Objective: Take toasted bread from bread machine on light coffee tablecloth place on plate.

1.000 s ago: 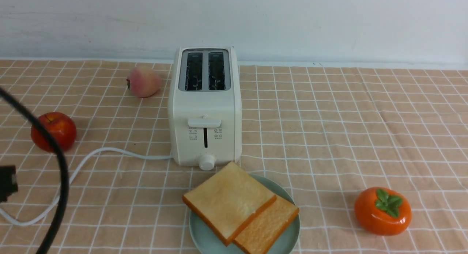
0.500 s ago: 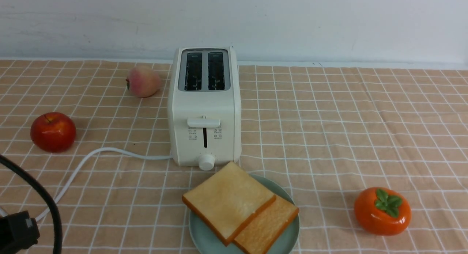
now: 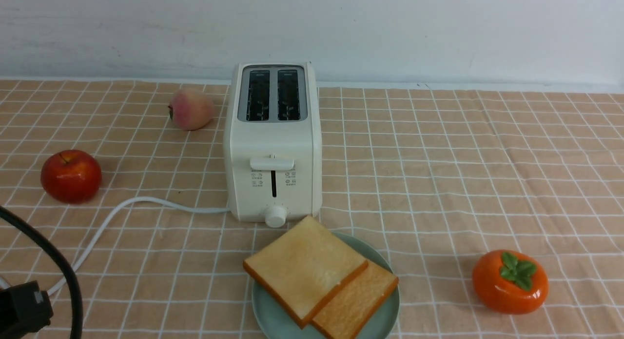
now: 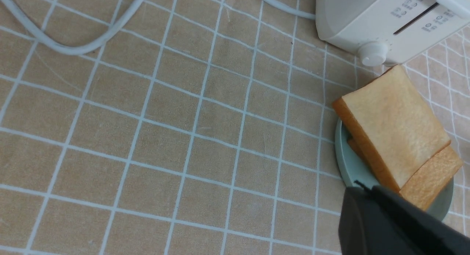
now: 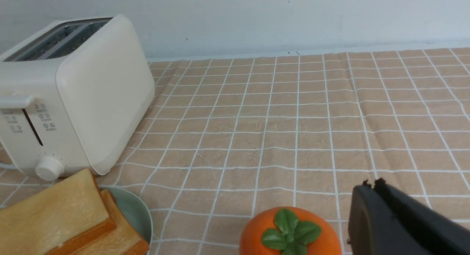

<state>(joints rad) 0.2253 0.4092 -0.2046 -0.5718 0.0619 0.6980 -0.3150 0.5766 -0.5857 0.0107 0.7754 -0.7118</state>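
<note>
Smooth, pale and faintly scuffed, a wall [image 3: 312,31] runs across the top of the frame, above a peach-tan tablecloth [image 3: 463,183] ruled with thin white lines. Down at the fingers, the left gripper [image 4: 367,189] is clenched with nothing between its tips, and the right gripper [image 5: 373,185] is closed and empty too!

Out from them, at the lower centre of the front view, here's the toast: an upper slice [image 3: 307,268] lying askew over a lower slice [image 3: 355,300], both on a round mint-green plate [image 3: 273,312]. By the look of it the job is done, and backing clear is all that's called for. Should a slice need straightening, I'd expect it light, dry and fairly stiff, ready to crumble or dent under a hard squeeze; a gentle pinch across the orange-brown crust edge ought to do, while a shove could slide the upper one off.

Now for textures! Golden, finely porous faces on the bread, glossy glaze on the plate, and just behind, upper centre, the smooth cream toaster [image 3: 274,139] with rounded corners and two dark, empty slots. Lower right, a shiny orange persimmon [image 3: 509,283]; at left, a polished red apple [image 3: 71,176].
</note>
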